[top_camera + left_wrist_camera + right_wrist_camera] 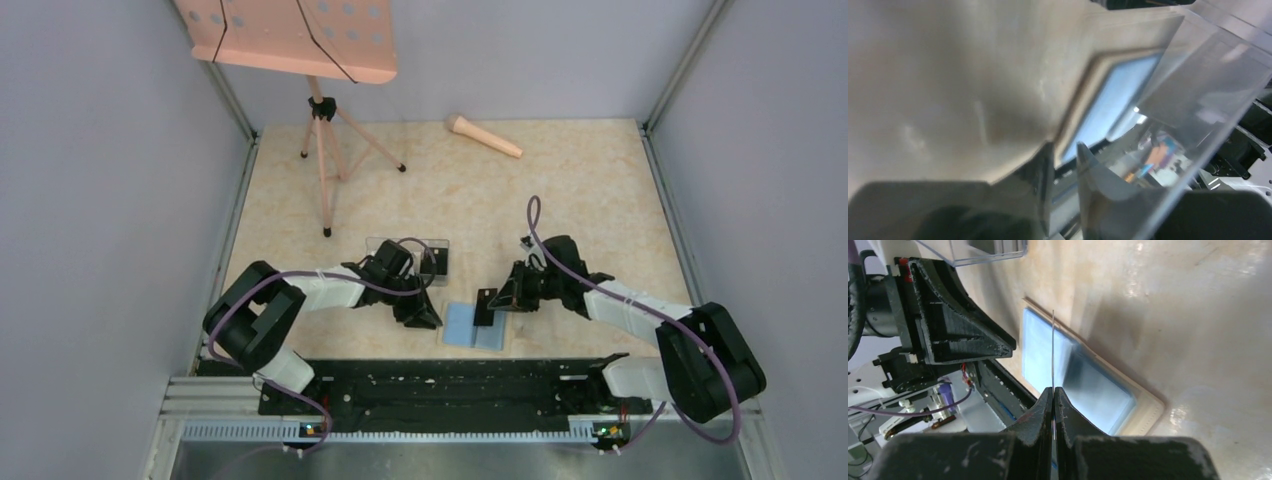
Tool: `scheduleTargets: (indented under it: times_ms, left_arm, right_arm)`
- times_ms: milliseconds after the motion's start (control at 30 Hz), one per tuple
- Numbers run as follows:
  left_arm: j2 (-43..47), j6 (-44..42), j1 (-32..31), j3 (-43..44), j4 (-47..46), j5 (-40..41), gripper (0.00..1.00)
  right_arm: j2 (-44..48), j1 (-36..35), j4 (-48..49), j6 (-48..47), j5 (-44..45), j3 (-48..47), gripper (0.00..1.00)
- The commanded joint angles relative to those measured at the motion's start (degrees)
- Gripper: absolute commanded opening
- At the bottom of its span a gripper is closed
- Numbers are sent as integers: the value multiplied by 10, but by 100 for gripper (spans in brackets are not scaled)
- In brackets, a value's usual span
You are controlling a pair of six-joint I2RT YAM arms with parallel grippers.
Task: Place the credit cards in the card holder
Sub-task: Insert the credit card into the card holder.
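The card holder (462,325) lies open on the table near the front edge, light blue inside with a tan rim. My right gripper (497,300) is shut on a dark credit card (486,305) and holds it on edge over the holder's blue inside. In the right wrist view the card (1053,350) shows as a thin line rising from the gripper (1053,390) above the holder (1108,390). My left gripper (425,318) sits just left of the holder. Its view is blurred: the jaws (1065,147) stand a little apart with nothing visible between them, and the holder (1113,105) lies beyond.
A clear plastic box (437,250) stands just behind the left gripper, and its wall (1208,75) crosses the left wrist view. A pink music stand (320,150) is at the back left, and a peach club-shaped object (485,137) lies at the back. A black rail (440,385) runs along the near edge.
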State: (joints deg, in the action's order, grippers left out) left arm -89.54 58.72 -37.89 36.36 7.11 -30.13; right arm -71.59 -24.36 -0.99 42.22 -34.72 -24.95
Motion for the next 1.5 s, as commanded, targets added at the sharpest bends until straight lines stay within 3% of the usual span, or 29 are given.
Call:
scheduleTargets:
  times_ms: [0, 200, 533, 700, 867, 1267, 1367, 1467]
  left_arm:
    - [-24, 42, -17, 1, -19, -2, 26]
    - [-21, 53, -26, -3, -14, 6, 14]
    - [-19, 82, -44, -4, -10, 18, 9]
    - [-27, 98, -51, -10, -12, 21, 0]
    - [-21, 100, -52, -11, 3, 33, 0]
    - [22, -12, -53, 71, 193, 124, 42]
    - [26, -16, -53, 61, 183, 115, 45]
    - [26, 1, -54, 38, 132, 87, 41]
  right_arm:
    - [5, 19, -25, -42, 10, -16, 0]
    - [10, 22, -35, -50, 19, -18, 0]
    - [9, 23, -58, -71, 11, -32, 0]
    - [-5, 30, -21, -50, 6, -4, 0]
    - [-13, 35, 47, -14, -16, 19, 0]
    - [-133, 35, 80, -33, -43, -45, 0]
    - [-149, 35, 74, -42, -52, -67, 0]
    - [-147, 34, 59, -51, -51, -80, 0]
